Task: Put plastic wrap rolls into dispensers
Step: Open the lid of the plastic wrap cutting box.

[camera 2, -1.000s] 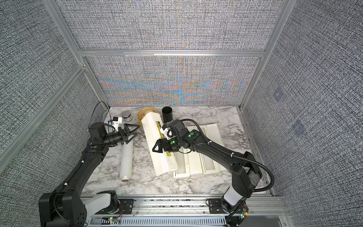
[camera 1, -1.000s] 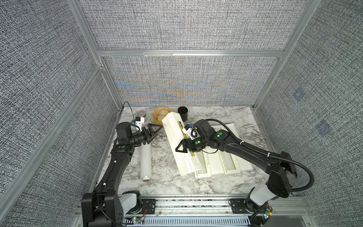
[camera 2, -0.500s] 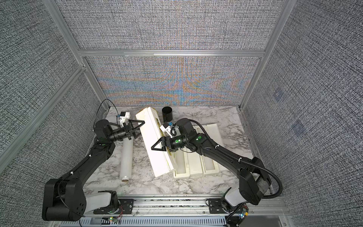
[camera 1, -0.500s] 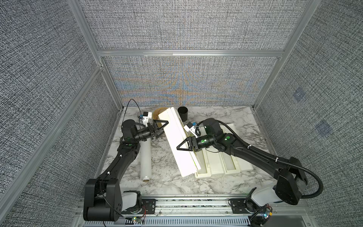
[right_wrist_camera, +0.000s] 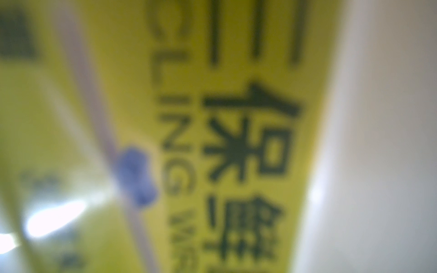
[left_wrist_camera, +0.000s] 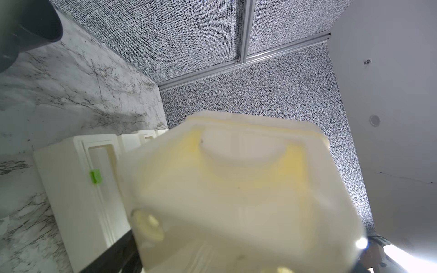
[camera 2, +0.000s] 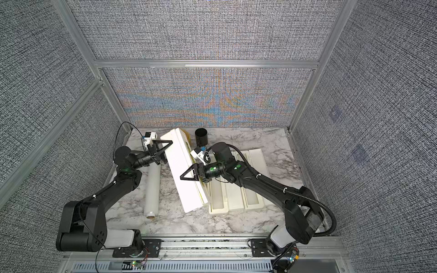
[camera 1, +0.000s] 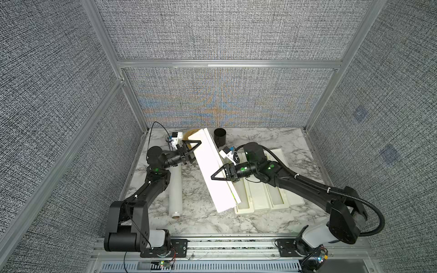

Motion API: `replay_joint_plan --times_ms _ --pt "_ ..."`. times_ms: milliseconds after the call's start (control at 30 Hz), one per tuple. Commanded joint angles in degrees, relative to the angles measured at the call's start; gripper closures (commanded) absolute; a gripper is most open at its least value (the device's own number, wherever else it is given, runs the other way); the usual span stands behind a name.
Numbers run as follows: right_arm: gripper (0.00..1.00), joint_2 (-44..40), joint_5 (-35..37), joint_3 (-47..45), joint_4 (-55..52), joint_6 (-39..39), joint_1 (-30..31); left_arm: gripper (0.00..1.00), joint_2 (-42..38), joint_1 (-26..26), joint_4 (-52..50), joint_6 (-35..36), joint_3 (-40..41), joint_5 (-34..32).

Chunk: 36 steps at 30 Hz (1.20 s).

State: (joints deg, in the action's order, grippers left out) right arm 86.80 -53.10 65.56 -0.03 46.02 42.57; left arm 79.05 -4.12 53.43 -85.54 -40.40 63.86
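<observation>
A long cream-white dispenser [camera 1: 209, 157] [camera 2: 183, 163] hangs tilted above the table, and my right gripper [camera 1: 215, 178] [camera 2: 184, 179] is shut on its middle. In the right wrist view its blurred yellow label [right_wrist_camera: 236, 141] and a strip of its cream-white body show. My left gripper [camera 1: 196, 153] [camera 2: 169, 151] straddles the far end of that dispenser [left_wrist_camera: 236, 189] with wide jaws; whether they touch it does not show. One plastic wrap roll [camera 1: 175, 189] [camera 2: 152, 189] lies on the marble under the left arm. More dispensers [camera 1: 261, 196] [camera 2: 236, 196] [left_wrist_camera: 71, 177] lie open side by side under the right arm.
A black cup [camera 1: 220, 137] [camera 2: 201, 137] [left_wrist_camera: 30, 23] stands at the back of the table. A yellow steamer basket [camera 1: 189, 135] peeks out behind the lifted box. Fabric walls close in the marble table [camera 1: 196, 222] on three sides.
The right gripper has raised and tipped the dispenser onto its edge. The left gripper has swung from above the roll to the dispenser's far end, and its jaws have narrowed a little.
</observation>
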Motion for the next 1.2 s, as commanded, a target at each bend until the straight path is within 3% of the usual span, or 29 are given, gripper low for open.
replay_joint_plan --times_ms 0,167,333,533,733,833,1000,1167 --pt "0.19 0.5 3.0 1.2 -3.5 -1.9 0.1 0.12 -0.5 -0.1 0.5 1.4 -0.2 1.1" --pt "0.16 1.5 4.0 2.7 -6.6 -4.1 0.3 0.20 0.0 -0.1 -1.3 2.2 -0.1 1.6" --pt "0.01 2.2 2.8 3.7 -6.3 -5.3 -0.3 0.21 -0.1 -0.1 -1.2 2.3 0.2 3.6" --pt "0.01 4.4 -1.0 6.6 -3.9 -4.5 -1.7 0.21 -0.6 -0.7 -0.3 2.3 1.5 6.6" --pt "0.06 5.5 -3.9 3.9 8.3 3.3 -1.7 0.20 -0.9 -0.7 3.3 1.0 3.7 6.3" --pt "0.09 4.5 -3.9 0.6 14.3 7.2 -2.3 0.20 0.7 -0.7 9.5 -2.8 3.9 6.4" --pt "0.12 2.0 -2.7 -4.9 22.3 13.2 -3.8 0.20 6.5 -0.6 27.1 -14.8 3.1 5.9" --pt "0.13 0.9 -0.9 -7.0 22.3 13.7 -5.0 0.20 6.8 -0.7 26.7 -14.2 2.6 5.9"
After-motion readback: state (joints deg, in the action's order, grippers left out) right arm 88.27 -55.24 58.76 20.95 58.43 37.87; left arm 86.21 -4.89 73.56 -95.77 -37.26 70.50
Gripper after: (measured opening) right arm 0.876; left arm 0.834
